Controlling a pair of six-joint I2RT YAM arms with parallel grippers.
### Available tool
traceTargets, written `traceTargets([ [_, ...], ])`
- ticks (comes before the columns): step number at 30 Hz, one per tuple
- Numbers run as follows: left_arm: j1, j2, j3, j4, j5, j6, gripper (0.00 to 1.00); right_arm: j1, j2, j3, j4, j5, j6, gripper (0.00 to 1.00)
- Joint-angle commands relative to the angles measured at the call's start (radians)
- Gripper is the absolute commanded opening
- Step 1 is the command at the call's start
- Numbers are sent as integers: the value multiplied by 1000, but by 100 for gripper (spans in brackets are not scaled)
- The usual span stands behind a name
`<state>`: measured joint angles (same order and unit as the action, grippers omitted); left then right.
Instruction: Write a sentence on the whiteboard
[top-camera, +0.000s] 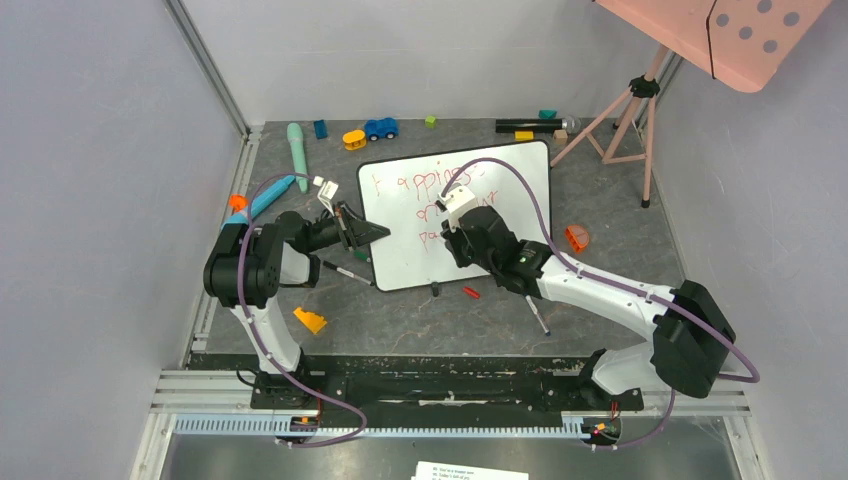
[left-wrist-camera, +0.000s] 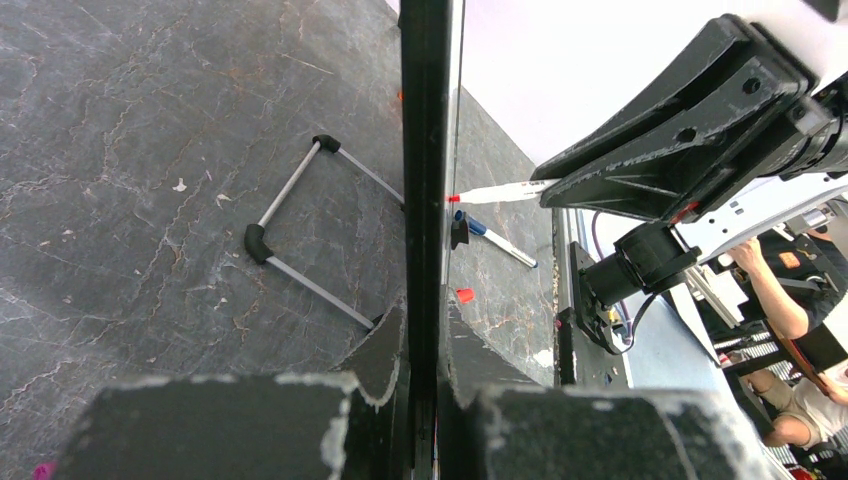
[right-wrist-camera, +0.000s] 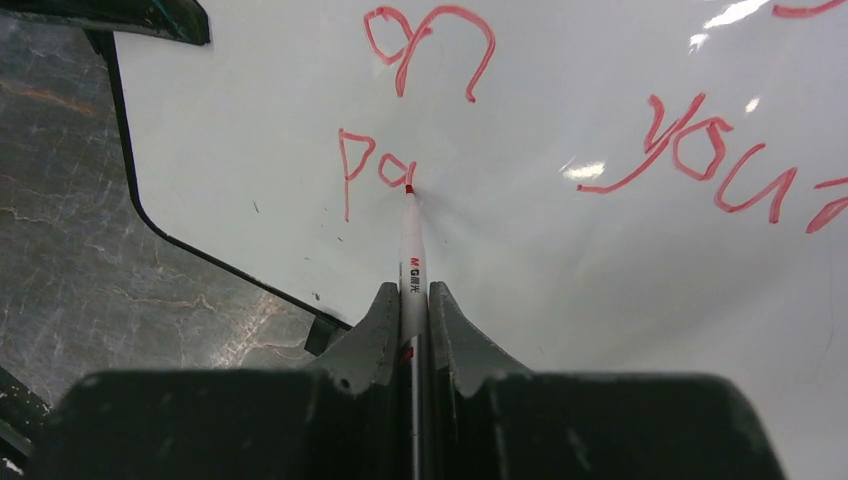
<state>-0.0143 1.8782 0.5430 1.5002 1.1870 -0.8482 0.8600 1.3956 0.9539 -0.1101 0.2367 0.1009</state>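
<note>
The whiteboard (top-camera: 520, 195) lies at the middle of the table, its far edge raised. The sentence (top-camera: 425, 185) is in red: "happiness" on top, "on your" (right-wrist-camera: 690, 150) below, and "pa" (right-wrist-camera: 372, 170) on the third line. My right gripper (right-wrist-camera: 411, 297) is shut on a white red-tipped marker (right-wrist-camera: 411, 250), whose tip touches the board right after "pa". My left gripper (top-camera: 366, 236) is shut on the board's left rim (left-wrist-camera: 425, 200), seen edge-on between its fingers (left-wrist-camera: 385, 345). The right gripper (left-wrist-camera: 680, 130) and marker (left-wrist-camera: 500, 192) also show in the left wrist view.
A red cap (top-camera: 471, 293), two loose pens (top-camera: 345, 272) (top-camera: 538, 318) and orange pieces (top-camera: 310, 320) (top-camera: 577, 237) lie near the board. Toys, among them a blue car (top-camera: 380, 128), line the back. A pink dotted panel (top-camera: 720, 35) stands on a tripod (top-camera: 630, 120) at the back right.
</note>
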Motion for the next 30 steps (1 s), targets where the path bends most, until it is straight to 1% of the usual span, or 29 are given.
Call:
traceTargets([
  [1,13,-10,6,57,-11,86,2,-7,-35,-54,6,6,3,0],
  [7,13,-12,5,57,-12,86,2,-7,-50,-49,1,12,4,0],
  [14,13,-12,3,57,-10,87,2,-8,-90,-5,13,-43,-4,0],
  [19,13,-12,3,57,-12,87,2,-19,-121,3,20,-47,-2,0],
  [30,13,-14,5,57,-11,87,2,-39,-78,26,22,-26,-10,0],
])
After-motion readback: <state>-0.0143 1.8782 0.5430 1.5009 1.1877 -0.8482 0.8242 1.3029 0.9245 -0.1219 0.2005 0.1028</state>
